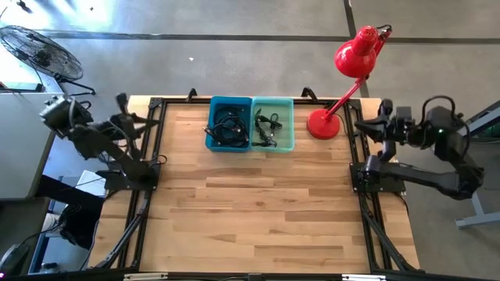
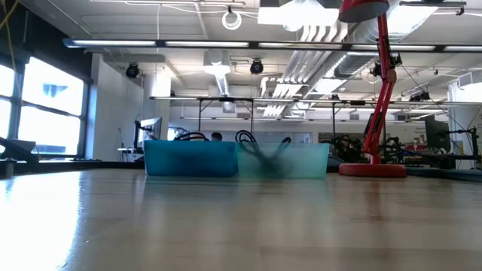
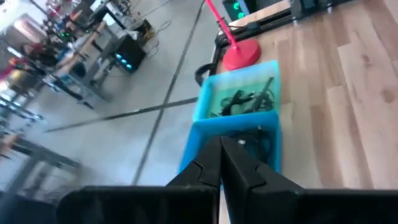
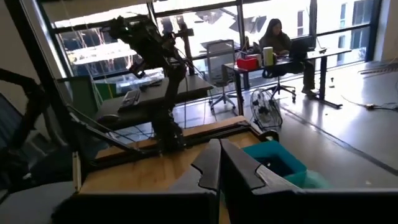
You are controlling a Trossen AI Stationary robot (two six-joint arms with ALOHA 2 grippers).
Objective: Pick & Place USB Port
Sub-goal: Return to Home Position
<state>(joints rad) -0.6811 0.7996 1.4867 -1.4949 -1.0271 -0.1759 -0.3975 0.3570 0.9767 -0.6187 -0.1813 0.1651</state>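
Two open bins stand side by side at the table's far middle: a blue bin (image 1: 230,123) and a teal bin (image 1: 273,123). Each holds dark corded USB pieces (image 1: 228,126) (image 1: 267,126), and I cannot pick out a single USB port among them. My left gripper (image 3: 221,149) is shut and empty. It is drawn back over the table's left edge (image 1: 129,122), facing the bins. My right gripper (image 4: 219,155) is also shut and empty. It is held back over the right edge (image 1: 363,126), pointing level across the table.
A red desk lamp stands with its base (image 1: 322,123) just right of the teal bin, and its head (image 1: 355,55) reaches past the far edge. Bare wood (image 1: 258,211) spreads from the bins to the near edge. A person (image 4: 273,34) sits at a desk far off.
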